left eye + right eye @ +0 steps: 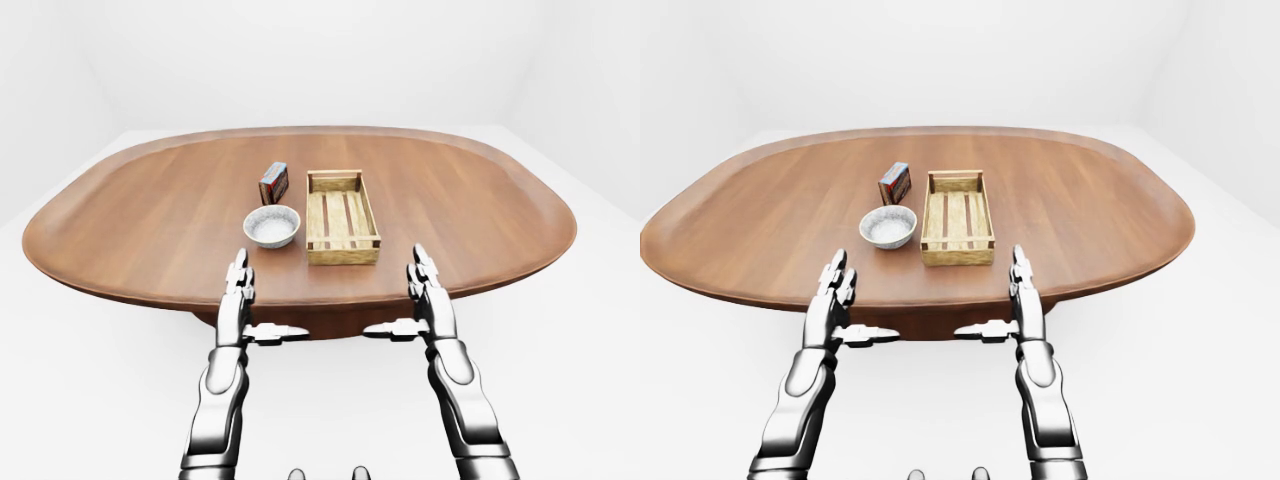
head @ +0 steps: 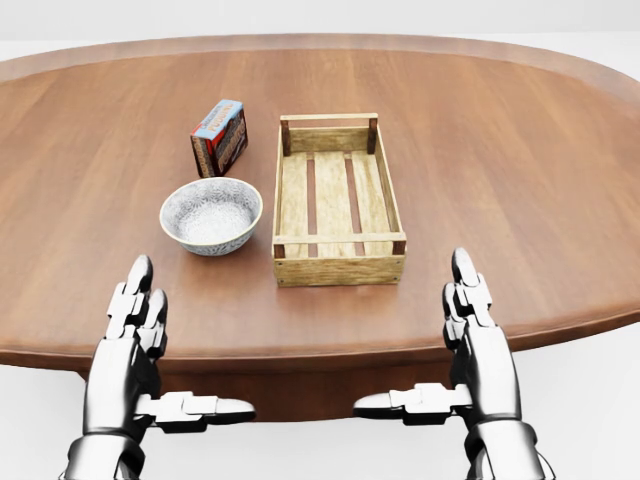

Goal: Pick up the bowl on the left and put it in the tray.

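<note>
Head view, left to right. Left hand (image 2: 128, 350): fingers extended, released, grasping nothing, below-left of the wooden tray (image 2: 340, 270). Bowl (image 2: 211, 215): upright on the table (image 2: 500, 150), just left of the tray, not touching it. Small box (image 2: 219, 136): left of the tray's upper end. Right hand (image 2: 482, 350): likewise released, below-right of the tray.

smooth wooden table (image 2: 520, 150), slatted raw-wood tray (image 2: 338, 258)

A small white round bowl (image 1: 888, 227) sits just left of the light wooden slatted tray (image 1: 957, 255). A little red box (image 1: 895, 183) stands left of the tray's upper end.
</note>
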You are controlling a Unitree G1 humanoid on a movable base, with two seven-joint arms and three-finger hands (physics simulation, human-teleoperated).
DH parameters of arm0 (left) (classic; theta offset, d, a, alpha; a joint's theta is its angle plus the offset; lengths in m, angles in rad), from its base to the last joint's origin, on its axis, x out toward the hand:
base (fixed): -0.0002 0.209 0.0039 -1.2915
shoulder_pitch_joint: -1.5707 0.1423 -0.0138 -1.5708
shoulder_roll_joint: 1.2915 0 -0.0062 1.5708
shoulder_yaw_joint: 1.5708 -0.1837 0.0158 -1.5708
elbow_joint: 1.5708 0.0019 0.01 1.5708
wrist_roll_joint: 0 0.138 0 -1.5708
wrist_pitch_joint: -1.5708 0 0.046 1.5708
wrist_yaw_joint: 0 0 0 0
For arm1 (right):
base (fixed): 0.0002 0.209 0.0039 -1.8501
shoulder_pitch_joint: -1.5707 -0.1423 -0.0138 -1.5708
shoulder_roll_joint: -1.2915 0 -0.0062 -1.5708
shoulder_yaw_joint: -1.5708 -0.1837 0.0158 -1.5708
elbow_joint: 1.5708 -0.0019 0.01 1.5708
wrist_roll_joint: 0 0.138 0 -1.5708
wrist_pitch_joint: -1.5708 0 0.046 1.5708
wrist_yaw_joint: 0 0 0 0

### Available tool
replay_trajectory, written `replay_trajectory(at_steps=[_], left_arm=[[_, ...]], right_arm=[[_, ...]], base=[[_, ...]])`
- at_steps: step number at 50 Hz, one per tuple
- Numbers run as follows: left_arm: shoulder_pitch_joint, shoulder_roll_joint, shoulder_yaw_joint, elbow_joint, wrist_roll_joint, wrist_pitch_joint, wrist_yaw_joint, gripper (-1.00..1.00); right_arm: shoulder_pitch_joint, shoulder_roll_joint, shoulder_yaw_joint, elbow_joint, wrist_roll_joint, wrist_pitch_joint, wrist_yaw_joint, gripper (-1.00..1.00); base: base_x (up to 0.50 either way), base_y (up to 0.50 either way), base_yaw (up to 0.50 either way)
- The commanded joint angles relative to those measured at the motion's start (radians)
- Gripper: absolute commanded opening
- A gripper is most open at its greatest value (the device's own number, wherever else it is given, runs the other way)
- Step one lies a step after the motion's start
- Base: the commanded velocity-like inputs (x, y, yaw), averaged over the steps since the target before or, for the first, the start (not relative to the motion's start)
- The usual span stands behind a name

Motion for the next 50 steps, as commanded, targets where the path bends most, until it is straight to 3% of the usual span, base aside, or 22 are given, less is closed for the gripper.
replay_trajectory(at_steps=[1,2,4,10,13,15,16,17,19,22,35,50], left_arm=[[0.008,0.01,0.036,-0.027,-0.049,-0.004,-0.028,1.0],[0.009,0.009,0.039,-0.035,-0.054,-0.004,-0.025,1.0],[0.008,0.008,0.051,-0.053,-0.099,0.027,-0.032,1.0],[-0.003,0.024,0.069,-0.055,-0.108,0.025,-0.036,1.0],[-0.004,0.03,0.097,-0.105,-0.143,0.052,-0.032,1.0],[-0.008,0.032,0.112,-0.1,-0.138,0.011,-0.016,1.0],[-0.002,0.034,0.117,-0.124,-0.137,0.005,-0.01,1.0],[0.002,0.036,0.123,-0.149,-0.152,0.026,-0.011,1.0],[0.005,0.039,0.145,-0.183,-0.192,0.039,-0.014,1.0],[0.006,0.054,0.183,-0.255,-0.228,0.089,-0.004,1.0],[-0.028,0.104,0.301,-0.308,-0.339,0.089,0.013,1.0],[-0.037,0.13,0.351,-0.294,-0.379,0.089,0.014,1.0]], right_arm=[[0.022,-0.007,-0.016,-0.123,-0.028,0.051,-0.002,1.0],[0.022,-0.007,-0.016,-0.124,-0.029,0.051,-0.002,1.0],[0.028,-0.014,-0.007,-0.133,-0.045,0.051,0.011,1.0],[0.026,-0.009,-0.016,-0.146,-0.059,0.051,0.002,1.0],[0.026,-0.01,-0.016,-0.159,-0.06,0.051,0.004,1.0],[0.03,-0.008,-0.013,-0.179,-0.064,0.051,0.004,1.0],[0.032,-0.01,-0.011,-0.183,-0.068,0.051,0.007,1.0],[0.033,-0.011,-0.009,-0.189,-0.073,0.051,0.009,1.0],[0.036,-0.01,-0.011,-0.203,-0.068,0.051,0.017,1.0],[0.041,-0.013,-0.015,-0.256,-0.075,0.051,0.021,1.0],[0.03,-0.011,0.006,-0.447,-0.126,0.051,0.035,1.0],[0.004,-0.014,0.048,-0.732,-0.219,0.051,0.088,1.0]], base=[[0.0,0.0,0.0],[0.0,0.0,0.0],[0.0,0.0,0.0],[0.0,0.0,0.0],[0.0,0.0,0.0],[0.0,0.0,0.0],[0.0,0.0,0.0],[0.0,0.0,0.0],[0.0,0.0,0.0],[0.0,0.0,0.0],[0.0,0.0,0.0],[0.0,0.0,0.0]])
